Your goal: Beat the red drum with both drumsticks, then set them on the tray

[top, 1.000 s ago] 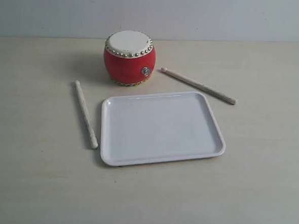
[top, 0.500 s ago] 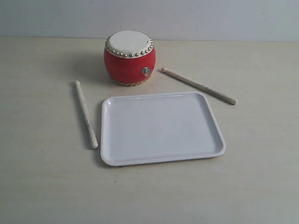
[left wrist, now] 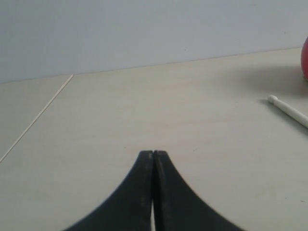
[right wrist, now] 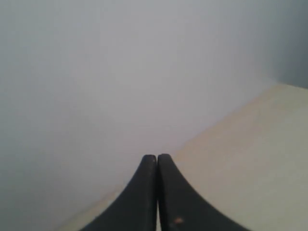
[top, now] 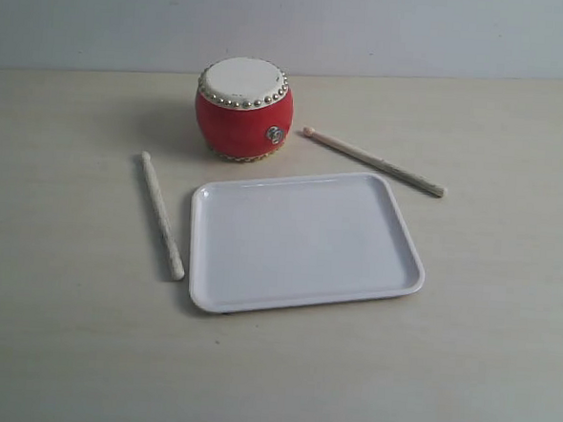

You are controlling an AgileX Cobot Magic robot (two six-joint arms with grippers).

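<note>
Left claw point(left wrist: 153, 153): black fingers pressed together tip to tip, pinching nothing, with the pale beige tabletop point(top: 63, 341) stretching ahead of it. Farthest left on that tabletop, a slim whitish wooden drumstick point(top: 162, 215), lying flat along the tray's left edge, just beside it with a narrow gap; rounded tip also visible in the left wrist view. Next, toward the back, the small barrel-shaped red drum point(top: 243, 108), upright, cream skin on top, silvery studs round the rim, apart from both sticks. In front of the drum, the flat white rectangular plastic tray point(top: 303, 243), bare. Right of the drum and behind the tray's far right corner, the second pale wooden drumstick point(top: 373, 162), flat and slanted, small rounded tip near the drum without touching. Right claw point(right wrist: 157, 156): likewise pressed together, pinching nothing, facing a plain grey wall point(right wrist: 96, 72).
</note>
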